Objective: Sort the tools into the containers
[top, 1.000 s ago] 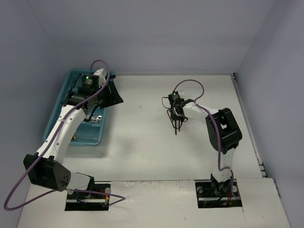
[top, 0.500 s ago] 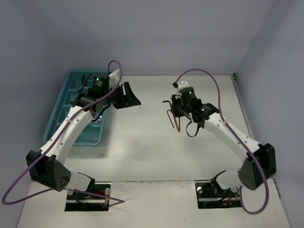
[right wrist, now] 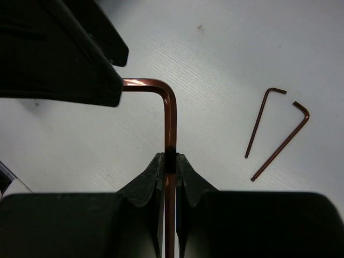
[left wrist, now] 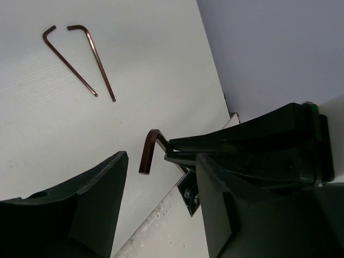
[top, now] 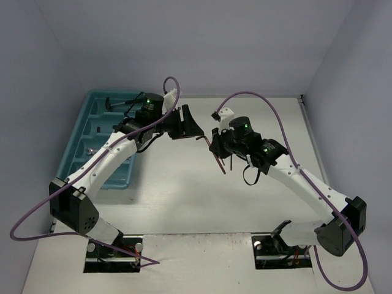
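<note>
The left arm [top: 104, 162] was extended from its base over the right rim of the tray [top: 68, 156] to the middle of the table [top: 165, 196], with its wrist turned toward the right arm. The right arm [top: 306, 184] was folded with its elbow far out to the right and its forearm running back to the table's middle, so that the two grippers stood just beside each other. The right gripper [right wrist: 170, 158] was clenched on the long shaft of a reddish-brown L-shaped key [right wrist: 171, 123], and the fingers pinched it from both sides. The left gripper [left wrist: 161, 161] was released, with its fingers spread wide. In the left wrist view the bent end of the key stood between those spread fingers and appeared to touch neither. In the right wrist view the end of the short arm was hidden behind one left finger, so contact there could not be determined. The key's long axis ran across the right fingers, crosswise to that gripper. The bend lay to one side of the fingertips, and the short arm turned off at a right angle toward the left gripper. From above, the shaft slanted from the bend at the far left to a free tip at the near right, below the right gripper. Two loose keys [right wrist: 257, 123] lay flat on the table near the right gripper, close together but apart, with their bends at the far end. The tray lay at the table's left, well apart from the held key.
</note>
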`<control>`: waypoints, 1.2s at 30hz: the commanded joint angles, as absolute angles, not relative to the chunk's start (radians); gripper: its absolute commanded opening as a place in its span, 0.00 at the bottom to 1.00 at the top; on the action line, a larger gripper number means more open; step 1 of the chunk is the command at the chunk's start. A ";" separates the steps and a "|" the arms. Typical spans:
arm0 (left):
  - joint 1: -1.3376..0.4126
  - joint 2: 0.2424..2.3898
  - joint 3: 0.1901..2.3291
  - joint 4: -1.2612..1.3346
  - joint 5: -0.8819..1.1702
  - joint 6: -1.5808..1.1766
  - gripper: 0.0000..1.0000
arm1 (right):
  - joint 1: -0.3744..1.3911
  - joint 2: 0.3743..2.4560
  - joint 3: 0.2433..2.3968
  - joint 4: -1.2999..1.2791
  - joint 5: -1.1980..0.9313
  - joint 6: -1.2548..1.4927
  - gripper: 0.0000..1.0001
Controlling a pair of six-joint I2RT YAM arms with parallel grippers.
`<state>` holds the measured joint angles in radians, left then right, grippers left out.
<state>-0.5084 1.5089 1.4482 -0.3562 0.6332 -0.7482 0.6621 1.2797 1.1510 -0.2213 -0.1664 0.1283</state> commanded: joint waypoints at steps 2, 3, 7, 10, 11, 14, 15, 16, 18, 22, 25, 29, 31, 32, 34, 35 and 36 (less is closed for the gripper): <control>-0.537 1.519 1.490 -0.275 0.624 -0.785 0.50 | 0.664 1.263 1.213 -0.168 -0.193 0.109 0.00; -0.539 1.526 1.491 -0.275 0.621 -0.788 0.50 | 0.664 1.265 1.216 -0.166 -0.196 0.109 0.00; -0.543 1.547 1.502 -0.274 0.617 -0.795 0.49 | 0.664 1.272 1.220 -0.156 -0.207 0.110 0.00; -0.549 1.559 1.509 -0.252 0.623 -0.810 0.34 | 0.665 1.279 1.220 -0.151 -0.207 0.105 0.00; -0.549 1.561 1.509 -0.237 0.625 -0.815 0.29 | 0.665 1.279 1.220 -0.149 -0.207 0.103 0.00; -0.550 1.565 1.501 -0.210 0.625 -0.829 0.22 | 0.664 1.287 1.221 -0.141 -0.211 0.101 0.00; -0.550 1.569 1.496 -0.198 0.627 -0.837 0.18 | 0.664 1.292 1.222 -0.138 -0.213 0.100 0.00; -0.550 1.572 1.492 -0.185 0.631 -0.846 0.13 | 0.664 1.297 1.225 -0.136 -0.214 0.098 0.00; -0.549 1.576 1.481 -0.152 0.637 -0.859 0.08 | 0.664 1.304 1.226 -0.132 -0.219 0.096 0.00; -0.550 1.582 1.474 -0.126 0.644 -0.867 0.00 | 0.665 1.320 1.234 -0.130 -0.216 0.096 0.01; -0.544 1.580 1.469 -0.115 0.644 -0.860 0.00 | 0.663 1.327 1.236 -0.130 -0.206 0.095 0.15; -0.501 1.574 1.461 -0.118 0.650 -0.847 0.00 | 0.647 1.325 1.231 -0.131 -0.178 0.100 0.56; -0.451 1.566 1.452 -0.117 0.665 -0.848 0.00 | 0.630 1.314 1.226 -0.132 -0.160 0.109 0.72; -0.420 1.562 1.448 -0.117 0.676 -0.848 0.00 | 0.619 1.308 1.223 -0.132 -0.152 0.113 0.77; -0.333 1.550 1.443 -0.117 0.703 -0.849 0.00 | 0.589 1.297 1.213 -0.133 -0.131 0.122 0.80; -0.291 1.544 1.440 -0.118 0.716 -0.849 0.00 | 0.574 1.290 1.207 -0.134 -0.122 0.126 0.82; -0.249 1.539 1.440 -0.126 0.726 -0.843 0.00 | 0.564 1.283 1.201 -0.136 -0.107 0.128 0.83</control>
<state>-0.4093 1.6009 1.4307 -0.2059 0.6745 -0.8406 0.6162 1.3245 1.1835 -0.1899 -0.1695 0.1090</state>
